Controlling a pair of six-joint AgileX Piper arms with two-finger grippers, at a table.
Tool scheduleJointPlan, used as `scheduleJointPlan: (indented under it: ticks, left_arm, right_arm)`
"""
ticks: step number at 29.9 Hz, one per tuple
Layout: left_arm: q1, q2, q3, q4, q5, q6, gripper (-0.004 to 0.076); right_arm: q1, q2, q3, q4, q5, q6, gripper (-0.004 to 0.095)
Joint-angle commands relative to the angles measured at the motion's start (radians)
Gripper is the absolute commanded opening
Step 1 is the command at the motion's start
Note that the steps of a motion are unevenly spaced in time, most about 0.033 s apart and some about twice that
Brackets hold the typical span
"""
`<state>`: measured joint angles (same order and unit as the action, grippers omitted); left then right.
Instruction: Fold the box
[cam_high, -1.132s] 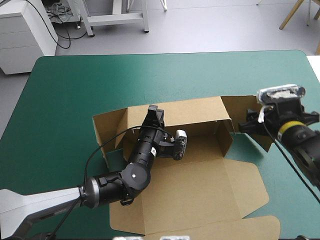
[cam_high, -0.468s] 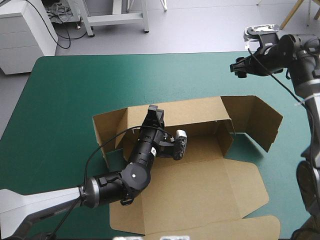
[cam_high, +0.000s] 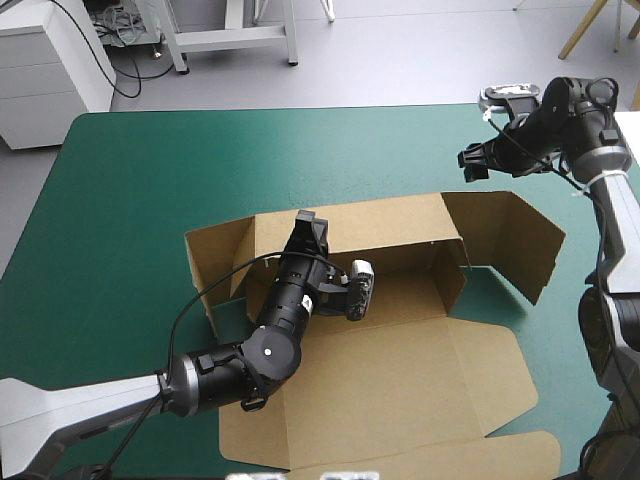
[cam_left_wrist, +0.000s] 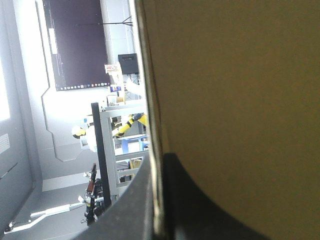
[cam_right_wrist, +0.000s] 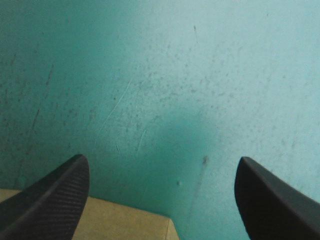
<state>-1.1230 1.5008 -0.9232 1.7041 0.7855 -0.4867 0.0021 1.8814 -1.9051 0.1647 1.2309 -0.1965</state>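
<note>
On the far wall of the box (cam_high: 400, 370), which lies mid-way across the table (cam_high: 130, 170), my left gripper (cam_high: 310, 228) pinches the top edge; the right gripper (cam_high: 470, 158) hovers beyond its right-hand flap, fingers (cam_right_wrist: 55, 195) spread. I judge the board light and stiff (creases give first), so I'd grip edges near folds

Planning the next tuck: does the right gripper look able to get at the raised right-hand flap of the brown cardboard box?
Probably yes: the right gripper hangs open over bare teal-green cover just beyond the flap, nothing between them; the left gripper grips the box farther left.
</note>
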Motion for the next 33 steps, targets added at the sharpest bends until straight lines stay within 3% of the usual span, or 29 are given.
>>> scheduleJointPlan:
  ticks: [1, 8, 15, 24, 33]
  left_arm:
    - [0.0, -0.04, -0.027, 0.111, 0.044, 0.001, -0.001]
    - [0.0, -0.04, -0.027, 0.111, 0.052, 0.001, -0.001]
    - [0.0, -0.04, -0.027, 0.111, 0.052, 0.001, -0.001]
    - [0.0, -0.04, -0.027, 0.111, 0.053, 0.001, -0.001]
    - [0.0, -0.04, -0.027, 0.111, 0.053, 0.001, -0.001]
  right_arm:
    - [-0.009, -0.096, 0.036, 0.007, -0.025, -0.03, 0.0738]
    - [-0.033, -0.183, 0.13, -0.012, -0.025, -0.027, 0.0738]
    - [-0.094, -0.294, 0.32, 0.094, -0.032, -0.069, 0.0738]
    - [-0.102, -0.431, 0.543, 0.15, -0.165, -0.095, 0.0738]
    - [-0.102, -0.561, 0.702, 0.155, -0.223, -0.098, 0.0738]
